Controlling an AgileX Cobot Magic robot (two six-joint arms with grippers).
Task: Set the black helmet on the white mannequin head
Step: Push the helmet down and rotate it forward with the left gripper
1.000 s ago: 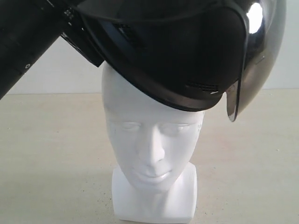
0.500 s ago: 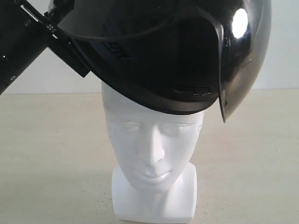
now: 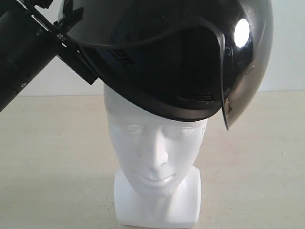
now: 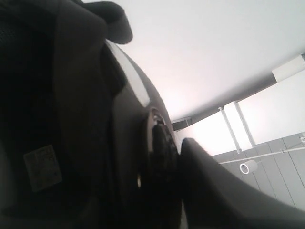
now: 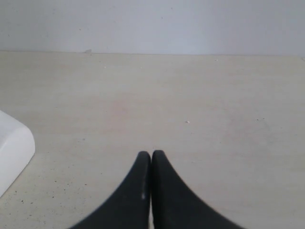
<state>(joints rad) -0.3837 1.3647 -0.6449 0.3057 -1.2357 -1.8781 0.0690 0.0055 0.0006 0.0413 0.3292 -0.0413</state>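
Observation:
The black helmet (image 3: 181,57) sits tilted over the crown of the white mannequin head (image 3: 155,148), its smoky visor hanging down on the right side. The rim covers the forehead; the face stays bare. My left gripper (image 3: 71,52) comes in from the upper left and is shut on the helmet's rim. In the left wrist view the helmet's dark lining (image 4: 81,119) with its white label (image 4: 42,167) fills the left half of the picture, and one finger (image 4: 214,191) lies against the shell's outside. My right gripper (image 5: 151,155) is shut and holds nothing, low over the table.
The head stands on a pale speckled table (image 3: 43,157) before a white wall. A white rounded block, apparently the mannequin's base (image 5: 12,152), shows at the edge of the right wrist view. The left arm's black body (image 3: 24,52) fills the upper left corner.
The helmet has shifted left and dropped slightly lower over the head's crown, carried by the left gripper. The mannequin head has stayed put.

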